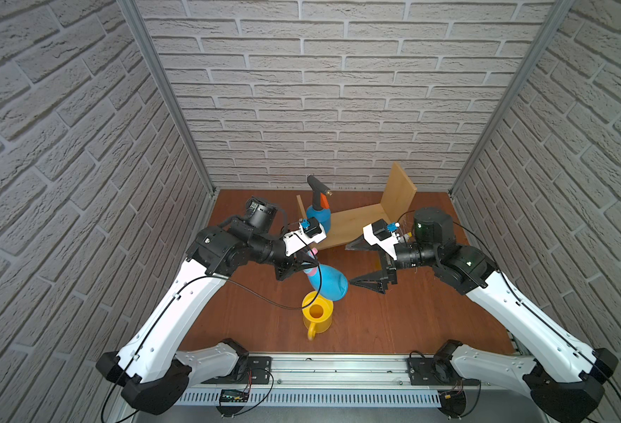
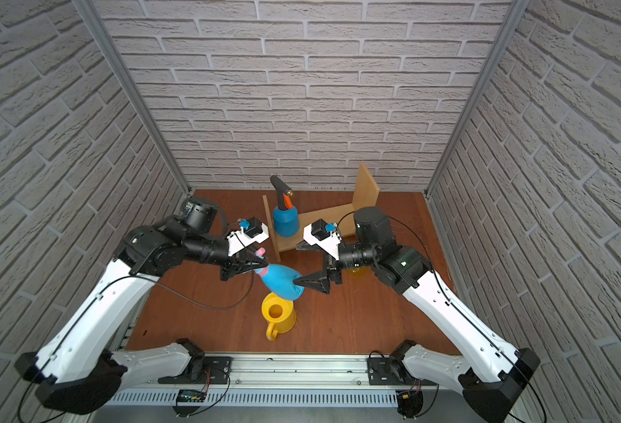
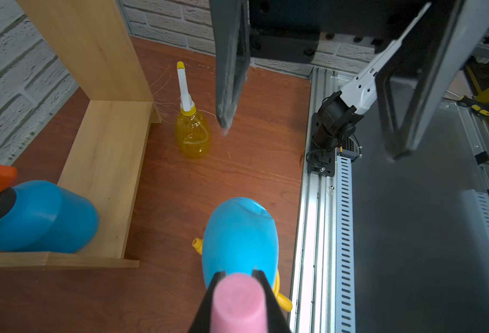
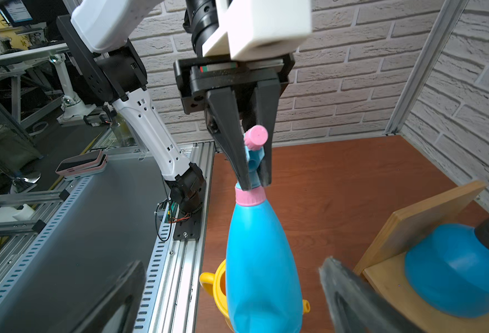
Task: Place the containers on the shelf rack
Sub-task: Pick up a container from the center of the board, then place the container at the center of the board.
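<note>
left hand (image 4: 254, 180) gripping neck of blue teardrop spray bottle (image 1: 329, 284), tilted by the yellow watering can (image 1: 318, 316), blue pump sprayer (image 1: 319, 216) on the shelf rack (image 1: 356, 223), left end, right hand (image 1: 351, 265) gaping wide, clear yellow spray bottle (image 3: 192, 135) on the desk (image 3: 237, 173), seen properly only from left wrist
</note>
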Tool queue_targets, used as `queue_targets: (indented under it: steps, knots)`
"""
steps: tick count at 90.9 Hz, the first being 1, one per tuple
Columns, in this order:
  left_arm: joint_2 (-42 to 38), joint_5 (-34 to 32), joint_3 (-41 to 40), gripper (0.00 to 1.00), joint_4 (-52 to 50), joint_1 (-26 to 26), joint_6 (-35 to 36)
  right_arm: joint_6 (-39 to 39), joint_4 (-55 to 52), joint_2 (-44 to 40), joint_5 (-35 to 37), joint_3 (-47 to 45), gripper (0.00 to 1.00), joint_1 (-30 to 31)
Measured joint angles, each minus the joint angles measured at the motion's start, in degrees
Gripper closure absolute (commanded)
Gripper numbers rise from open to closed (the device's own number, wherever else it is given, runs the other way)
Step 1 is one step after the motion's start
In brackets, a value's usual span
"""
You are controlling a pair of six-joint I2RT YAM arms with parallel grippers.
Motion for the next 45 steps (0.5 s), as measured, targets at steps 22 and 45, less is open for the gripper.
queue_targets:
  steps: [22, 45]
  knots:
    - [10.1, 0.7, 6.7, 1.0, 1.7, -4.7, 3.0, 7.0, 8.0, -14.3, 22.0, -14.8, 0.02, -2.1]
    - [25.2, -6.9, 12.6, 1.0, 1.7, -10.6, 6.5, 15.9, 14.1, -33.0, 50.1, -25.9, 0.02, -3.1]
